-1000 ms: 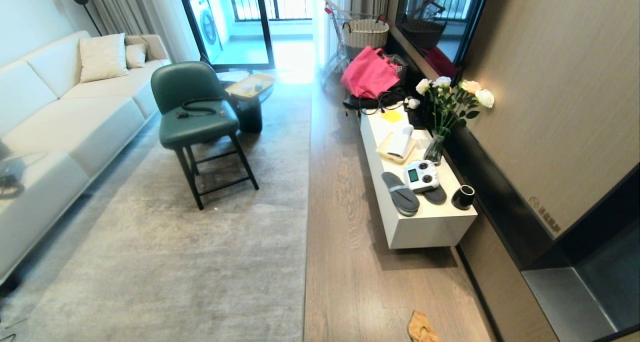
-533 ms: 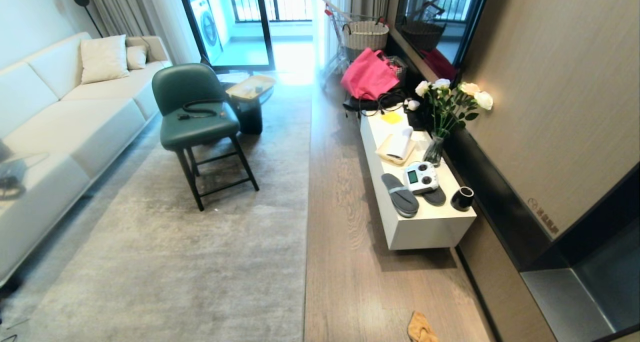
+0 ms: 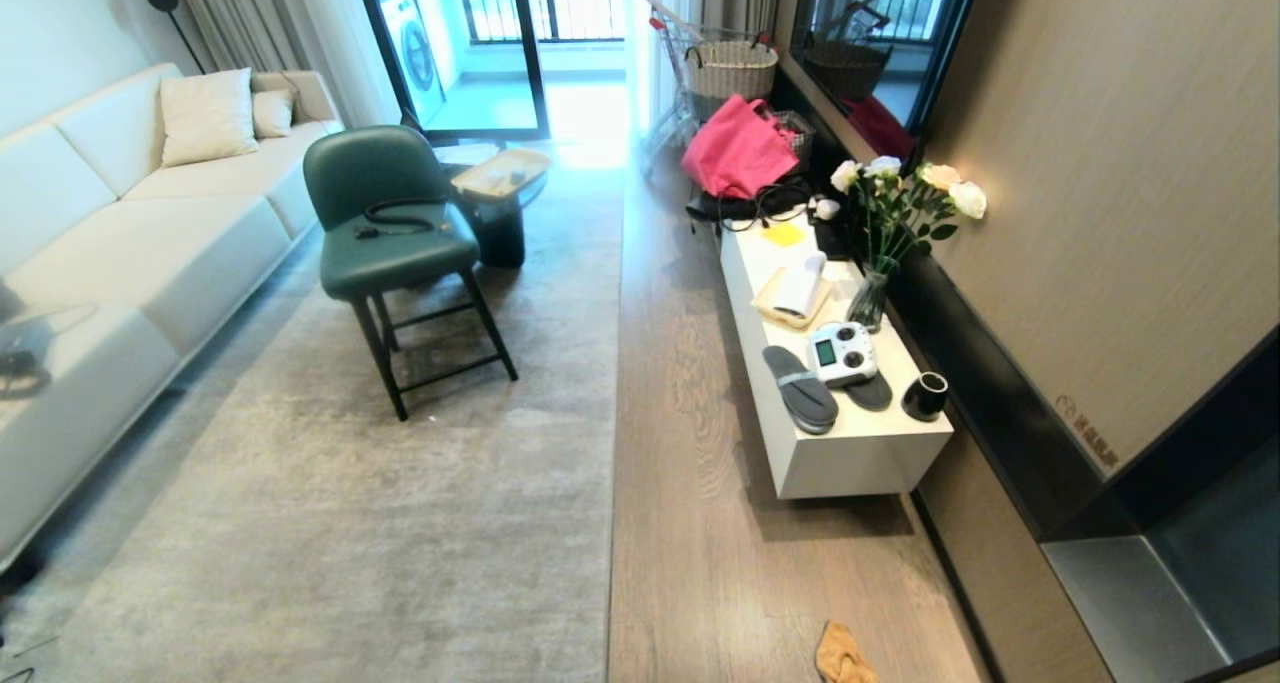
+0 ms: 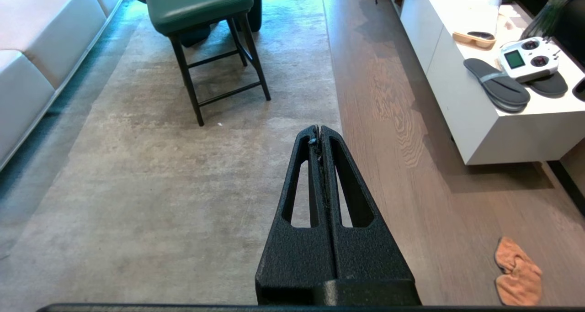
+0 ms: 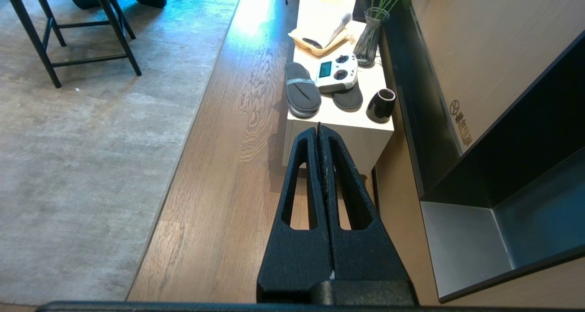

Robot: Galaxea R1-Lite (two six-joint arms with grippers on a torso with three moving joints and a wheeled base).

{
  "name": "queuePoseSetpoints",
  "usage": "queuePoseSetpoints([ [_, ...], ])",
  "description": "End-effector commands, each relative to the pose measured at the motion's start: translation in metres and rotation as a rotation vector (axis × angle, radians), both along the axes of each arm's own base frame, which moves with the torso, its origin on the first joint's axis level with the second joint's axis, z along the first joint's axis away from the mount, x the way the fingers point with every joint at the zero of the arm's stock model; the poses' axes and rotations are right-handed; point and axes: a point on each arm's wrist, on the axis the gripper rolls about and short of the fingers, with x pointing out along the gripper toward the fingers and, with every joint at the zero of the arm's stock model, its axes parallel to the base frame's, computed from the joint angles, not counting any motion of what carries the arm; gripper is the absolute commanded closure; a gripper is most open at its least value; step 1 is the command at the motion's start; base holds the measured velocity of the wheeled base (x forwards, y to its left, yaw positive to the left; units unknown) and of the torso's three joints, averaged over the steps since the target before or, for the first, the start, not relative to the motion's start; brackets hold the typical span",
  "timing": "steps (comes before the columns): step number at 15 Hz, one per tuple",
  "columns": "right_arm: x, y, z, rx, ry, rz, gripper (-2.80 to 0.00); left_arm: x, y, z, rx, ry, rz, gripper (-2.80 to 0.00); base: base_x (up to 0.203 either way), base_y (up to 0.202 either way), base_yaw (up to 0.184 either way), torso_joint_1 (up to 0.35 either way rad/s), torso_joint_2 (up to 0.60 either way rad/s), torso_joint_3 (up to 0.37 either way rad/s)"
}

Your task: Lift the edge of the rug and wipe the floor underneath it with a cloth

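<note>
Containers first: woven basket point(image 3: 731, 66) in a wire cart at 12 o'clock by the balcony door, contents not readable. Pink bag point(image 3: 738, 149) just below it, slumped on black things at the cabinet's far end, contents hidden. Glass vase point(image 3: 868, 300) at 2 o'clock on the white low cabinet point(image 3: 860, 453), holding white and cream roses point(image 3: 905, 188). Shallow tan tray point(image 3: 790, 303) beside the vase with a rounded white object in it. Black cup point(image 3: 926, 395) near the cabinet's near end, contents not visible. Between tray and cup, a white remote controller point(image 3: 842, 352) resting on grey slippers point(image 3: 800, 388).

Surface and room: brown wood-grain floor point(image 3: 700, 523) running 12 to 6 as a strip between rug and cabinet. Pale grey rug point(image 3: 380, 523) filling 7 to 10 o'clock, rug edge point(image 3: 612, 443) lying flat and straight against the planks. Orange cloth point(image 3: 843, 653) crumpled on the floor at 5 o'clock, well apart from the rug edge. Green chair point(image 3: 390, 233) standing on the rug at 11 o'clock, black cable on its seat; white sofa point(image 3: 120, 253) at 9 to 10.

Left gripper point(image 4: 319, 129) above the rug near its edge, fingers pressed together, holding nothing. Right gripper point(image 5: 319, 128) above the planks before the cabinet end, fingers likewise pressed together, empty.
</note>
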Motion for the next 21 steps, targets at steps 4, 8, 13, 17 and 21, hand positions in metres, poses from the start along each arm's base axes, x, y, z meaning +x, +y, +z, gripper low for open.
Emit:
queuePoseSetpoints([
  [4,0.0001,0.0,0.0,-0.006,0.001,0.001,0.0,0.0,0.0,-0.0001,0.001,0.0,0.001,0.0,0.0,0.0,0.0,0.0,0.0,0.0],
  [8,0.0001,0.0,-0.0001,-0.003,0.002,0.001,0.0,0.0,0.0,-0.0001,0.001,0.0,0.001,0.0,0.0,0.0,0.0,0.0,0.0,0.0],
  [13,0.0001,0.0,0.0,0.009,0.002,0.0,0.0,0.0,0.0,-0.0001,0.001,0.0,0.001,0.0,0.0,0.0,0.0,0.0,0.0,0.0],
  [17,0.0001,0.0,0.0,0.009,0.002,0.0,0.0,0.0,0.0,-0.0001,0.001,0.0,0.001,0.0,0.0,0.0,0.0,0.0,0.0,0.0],
  [21,0.0001,0.0,0.0,0.009,0.002,0.0,0.0,0.0,0.0,-0.0001,0.001,0.0,0.001,0.0,0.0,0.0,0.0,0.0,0.0,0.0],
])
